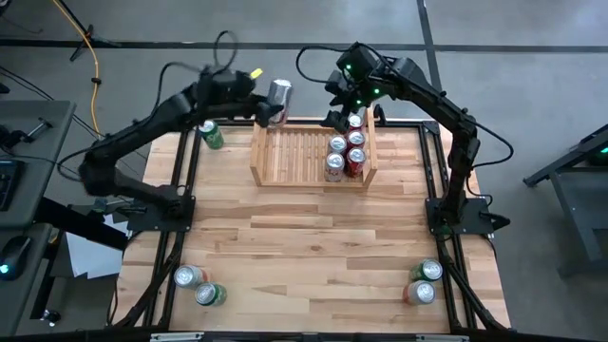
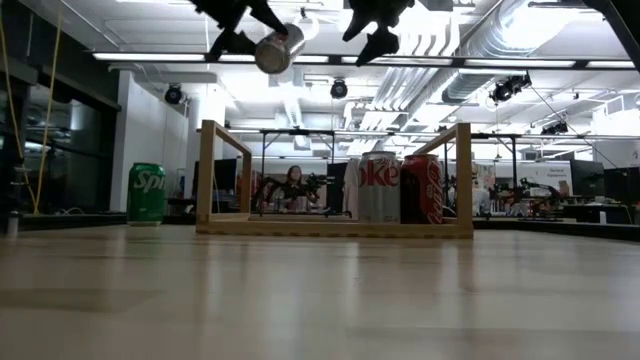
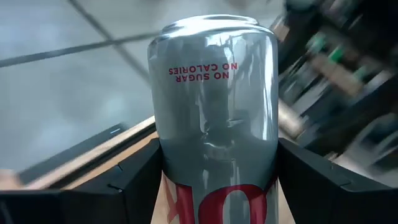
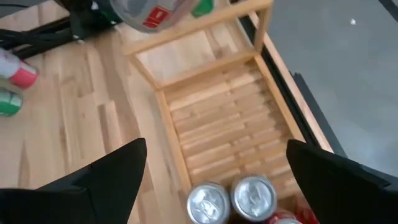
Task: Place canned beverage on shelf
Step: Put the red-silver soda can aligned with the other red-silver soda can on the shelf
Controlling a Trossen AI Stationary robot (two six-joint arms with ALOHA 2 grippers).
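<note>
A silver canned beverage (image 1: 278, 98) with red lettering hangs high over the far left corner of the shelf (image 1: 299, 157), with my left gripper (image 1: 263, 106) shut on it. In the low view the can (image 2: 278, 48) is tilted, well above the shelf's left side board (image 2: 207, 175). The pale wooden shelf stands on the table at the far middle. Several cans (image 1: 346, 152) stand upright on its slatted base at the right end. My right gripper (image 2: 372, 25) hovers open above those cans, touching nothing. My left gripper pinches the silver can's round side wall (image 3: 163, 163) between its two fingers (image 3: 127, 183), one on each side, toward the end nearer the wrist. The can points out past the fingertips, away from the wrist. It is lifted clear of table and shelf, tilted.
A green can (image 1: 210, 135) stands on the table left of the shelf. Two cans (image 1: 198, 285) stand near the front left corner and two more (image 1: 424, 281) near the front right. The shelf's left and middle slats (image 4: 217, 127) are bare.
</note>
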